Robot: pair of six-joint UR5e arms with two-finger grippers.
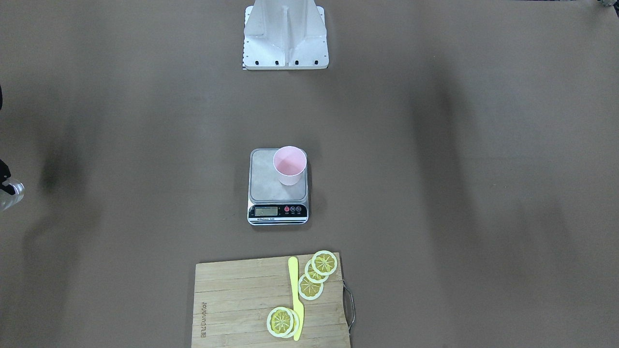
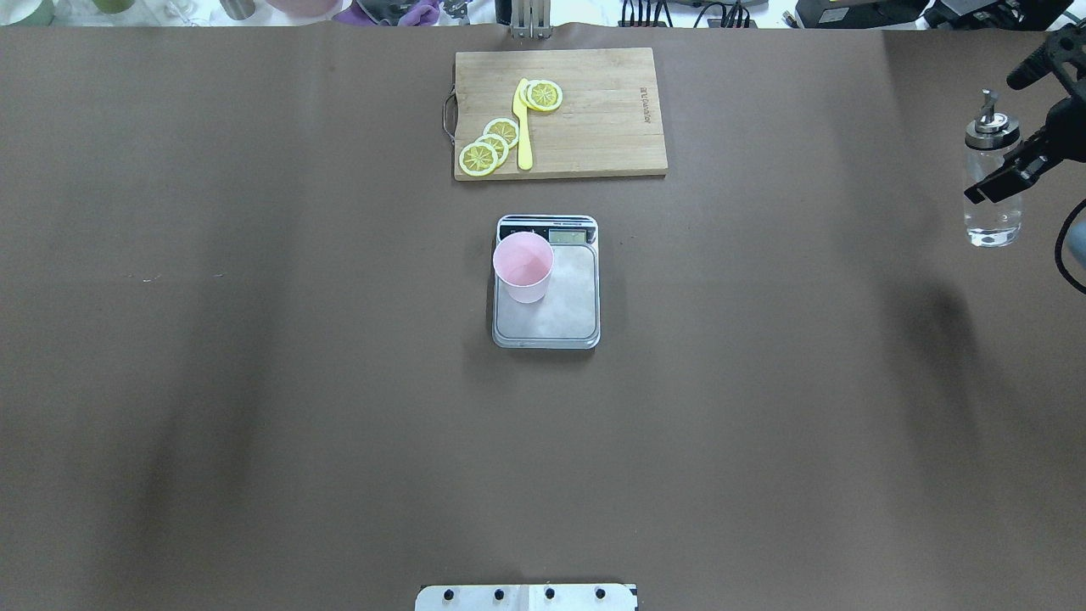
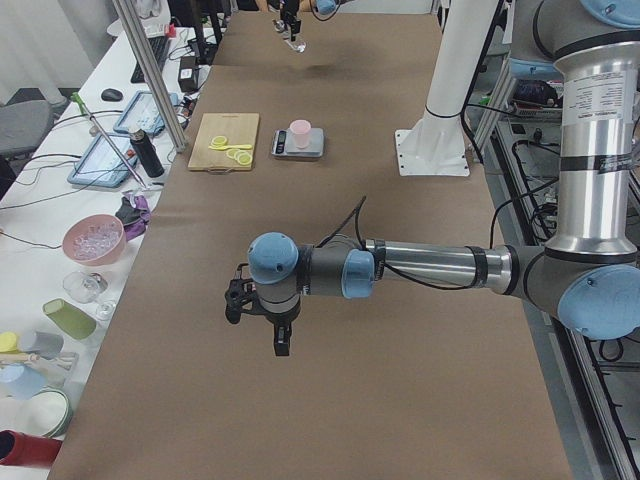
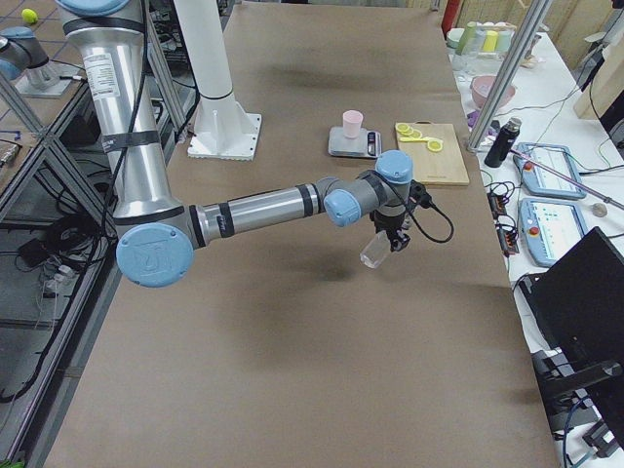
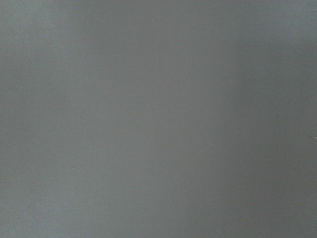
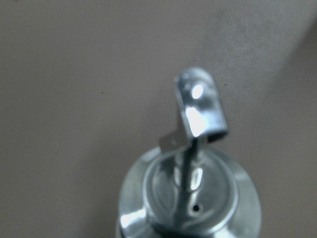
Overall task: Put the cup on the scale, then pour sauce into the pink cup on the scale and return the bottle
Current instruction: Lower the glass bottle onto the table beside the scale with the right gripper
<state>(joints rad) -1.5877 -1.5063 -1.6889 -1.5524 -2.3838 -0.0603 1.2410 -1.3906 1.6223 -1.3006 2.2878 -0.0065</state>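
Observation:
The pale pink cup (image 2: 523, 267) stands upright on the far left part of the scale's (image 2: 562, 316) silver platform; it also shows in the front view (image 1: 289, 165). My right gripper (image 2: 1005, 178) is at the table's far right edge, shut on the clear bottle (image 2: 991, 216) below its metal pourer cap (image 6: 198, 114). The right side view shows the bottle (image 4: 375, 251) held above the table, well clear of the scale. A little clear sauce (image 2: 989, 232) sits in its bottom. My left gripper (image 3: 265, 320) shows only in the left side view, low over bare table; I cannot tell its state.
A wooden cutting board (image 2: 594, 127) with lemon slices (image 2: 492, 144) and a yellow knife (image 2: 523, 127) lies beyond the scale. The robot's white base (image 1: 285, 38) stands on the near side. A bench with bowls and cups (image 3: 95, 240) runs along the far edge.

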